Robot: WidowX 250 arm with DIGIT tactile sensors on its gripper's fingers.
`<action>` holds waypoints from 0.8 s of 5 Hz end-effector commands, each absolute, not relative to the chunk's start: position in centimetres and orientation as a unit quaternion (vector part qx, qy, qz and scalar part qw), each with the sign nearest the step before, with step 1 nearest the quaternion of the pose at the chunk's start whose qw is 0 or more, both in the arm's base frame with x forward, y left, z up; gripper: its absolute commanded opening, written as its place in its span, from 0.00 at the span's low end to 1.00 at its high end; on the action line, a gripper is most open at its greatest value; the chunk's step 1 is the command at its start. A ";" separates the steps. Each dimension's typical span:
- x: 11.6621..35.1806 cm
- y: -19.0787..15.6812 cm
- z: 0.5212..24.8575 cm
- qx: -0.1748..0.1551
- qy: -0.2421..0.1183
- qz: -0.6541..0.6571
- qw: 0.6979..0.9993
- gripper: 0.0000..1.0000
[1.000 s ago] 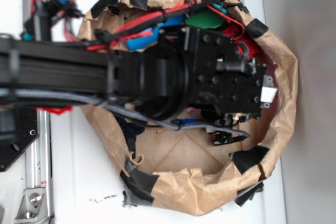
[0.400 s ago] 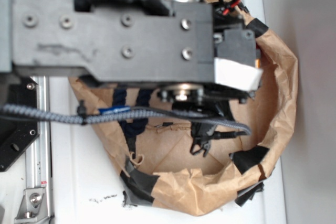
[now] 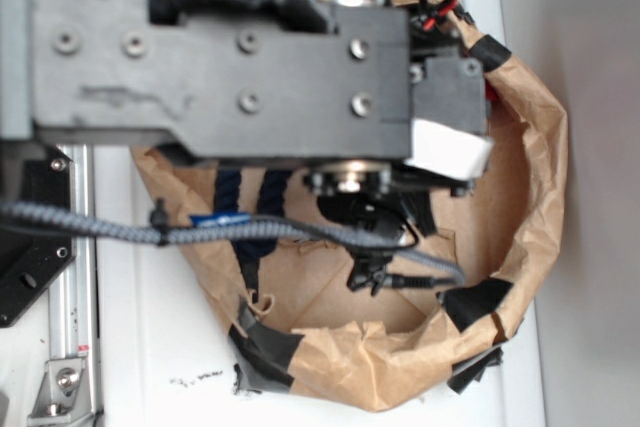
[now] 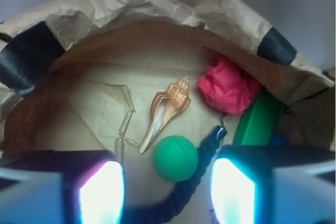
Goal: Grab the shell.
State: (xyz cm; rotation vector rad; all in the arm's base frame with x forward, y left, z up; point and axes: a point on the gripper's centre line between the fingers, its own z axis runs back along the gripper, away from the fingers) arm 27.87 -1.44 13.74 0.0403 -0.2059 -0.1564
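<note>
- Exterior view: the robot arm (image 3: 230,67) reaches from the left over a crumpled brown paper bag (image 3: 530,197) standing on the white table (image 3: 150,347). Its dark body covers most of the bag's mouth, so the shell cannot be seen here, but the fingers of the tool can partly be made out. A grey braided cable (image 3: 250,235) trails across the opening.
- Wrist view: the camera looks down into the bag. The shell (image 4: 167,109) lies on the bag's floor, ahead of the tool (image 4: 167,190) and roughly centred between its two glowing fingers (image 4: 102,192). The fingers stand wide apart with nothing between them.
- The shell's long axis runs diagonally: broad whorled end up and to the right, thin point down and to the left.
- A green ball (image 4: 176,158) sits just beside the shell's thin end, between shell and tool; a red crumpled lump (image 4: 230,86) lies to the shell's right, with a green block (image 4: 259,120) below it.
- Judgement: the tool must go forward past the ball, turned so its fingers close across the shell's diagonal.
</note>
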 end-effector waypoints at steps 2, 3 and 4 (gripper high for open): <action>32.9 0.0 6.8 -0.014 -0.115 -0.064 0.991 1.00; 33.0 -0.7 4.6 -0.018 -0.084 -0.054 0.995 1.00; 32.8 -1.2 3.8 -0.013 -0.064 -0.055 0.996 0.00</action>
